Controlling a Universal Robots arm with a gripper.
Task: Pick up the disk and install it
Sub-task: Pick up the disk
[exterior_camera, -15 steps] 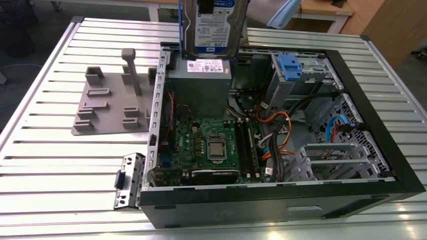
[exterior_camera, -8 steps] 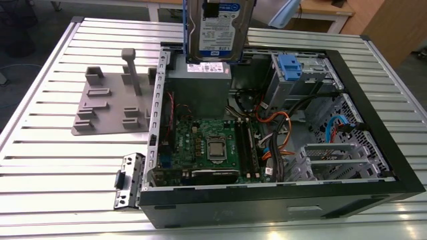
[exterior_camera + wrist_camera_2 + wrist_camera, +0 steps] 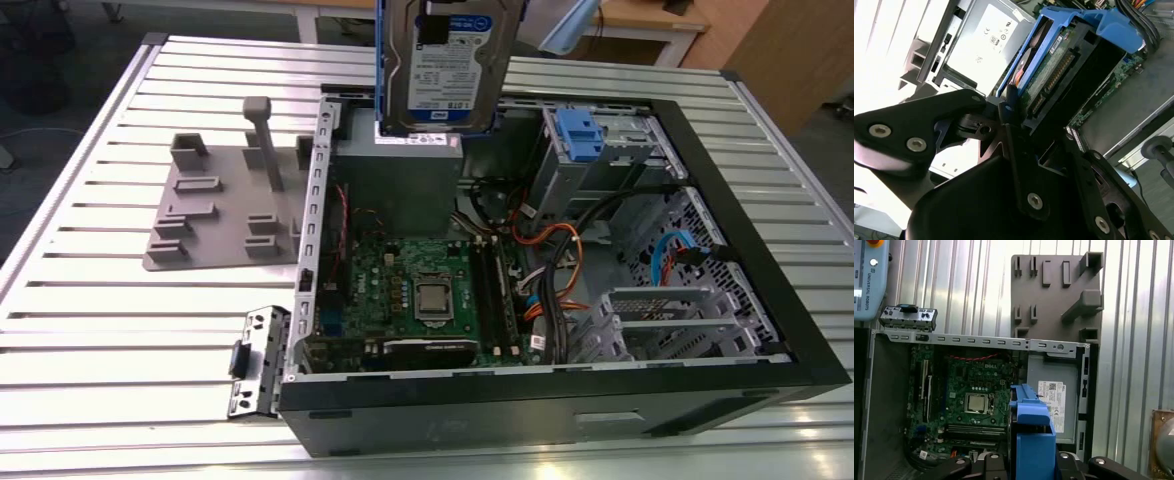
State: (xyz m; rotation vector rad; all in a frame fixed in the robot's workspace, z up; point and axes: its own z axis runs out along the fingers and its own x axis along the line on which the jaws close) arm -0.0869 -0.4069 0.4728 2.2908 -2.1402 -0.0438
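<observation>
Pincer (image 3: 1036, 127) clamped on the disk (image 3: 441, 70), which hangs upright above the open computer case (image 3: 561, 400), lower edge over the grey power supply (image 3: 400, 170). Case lies on slatted metal desk (image 3: 94, 300). Grey fixture (image 3: 220, 210) sits beside it, at the exterior view's left. Blue-latched drive bay (image 3: 577, 135) near case's far rim, cables (image 3: 561, 250) just beside. Slats show around the case, wooden furniture (image 3: 767, 40) beyond.

Gripper (image 3: 1041, 120): matte black throughout. Linkage bars (image 3: 919, 130) flat, broad, w/ rounded ends, jointed at pivots. Silver round-head screws (image 3: 880, 130) set in pairs at bar ends; single screws at other pivots. Fingers (image 3: 1010, 107) narrow, straight-edged, black. Finish smooth, slight sheen under light. First wrist view: same black bars (image 3: 1114, 471), silver screws (image 3: 1099, 460).
</observation>
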